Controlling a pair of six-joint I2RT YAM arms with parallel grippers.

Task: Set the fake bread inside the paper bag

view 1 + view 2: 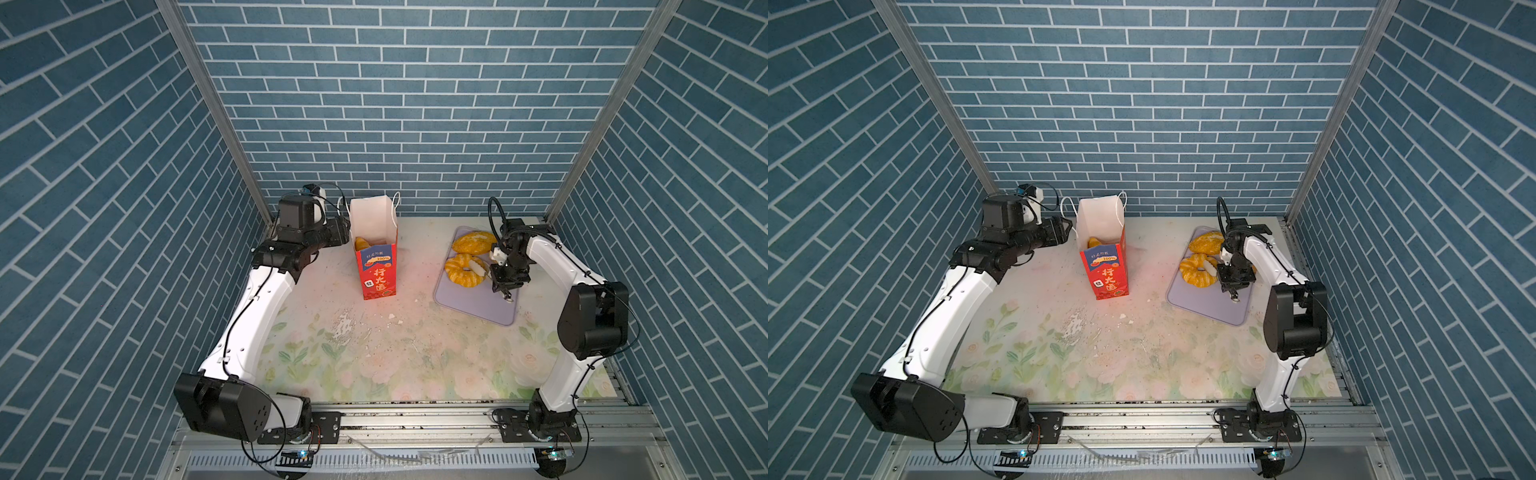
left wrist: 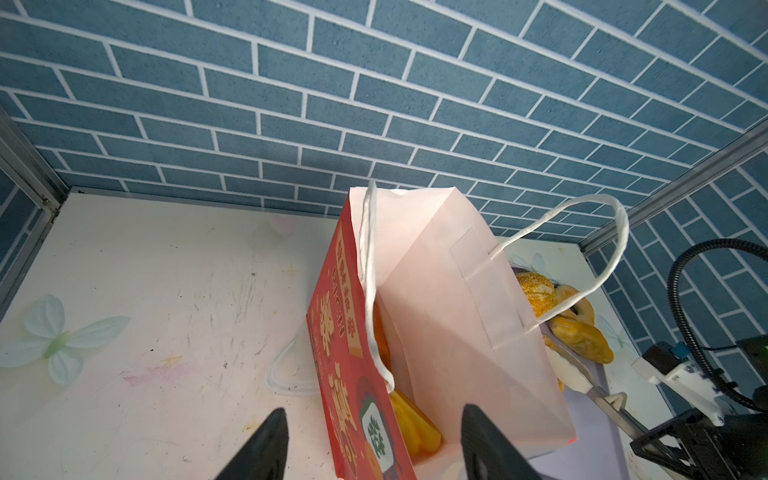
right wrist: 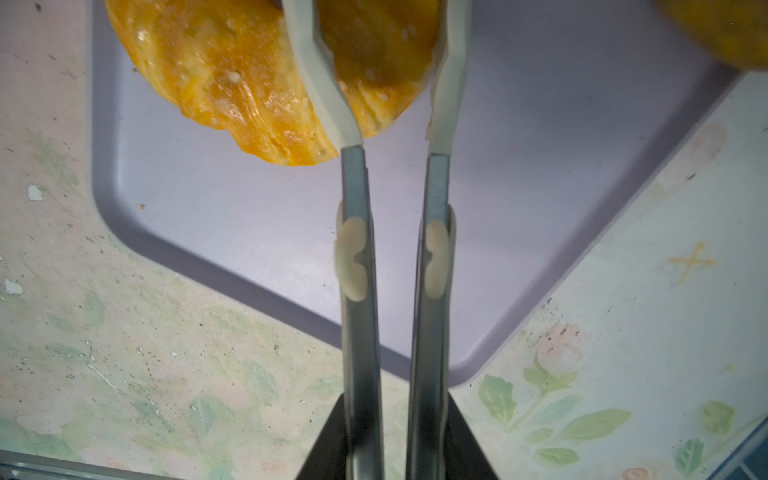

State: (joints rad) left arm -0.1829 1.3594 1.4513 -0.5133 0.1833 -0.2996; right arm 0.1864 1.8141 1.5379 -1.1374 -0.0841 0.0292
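I am working over one floral surface (image 1: 374,353). One red paper bag (image 1: 376,274) stands upright on it, left of centre, mouth open. One lilac tray (image 1: 478,307) lies flat well to its right. In both top views I count two pieces of fake bread on the tray: an oval loaf (image 1: 471,243) and a ring pastry (image 1: 461,272). In the left wrist view I count two more inside the bag, a yellow piece (image 2: 415,428) and an orange piece (image 2: 380,332).

One pair of tongs (image 3: 357,332) has its white tips around the ring pastry. My right gripper (image 3: 395,453) is clamped on the tongs' arms. My left gripper (image 2: 374,432) sits just beside the bag with its jaws apart.
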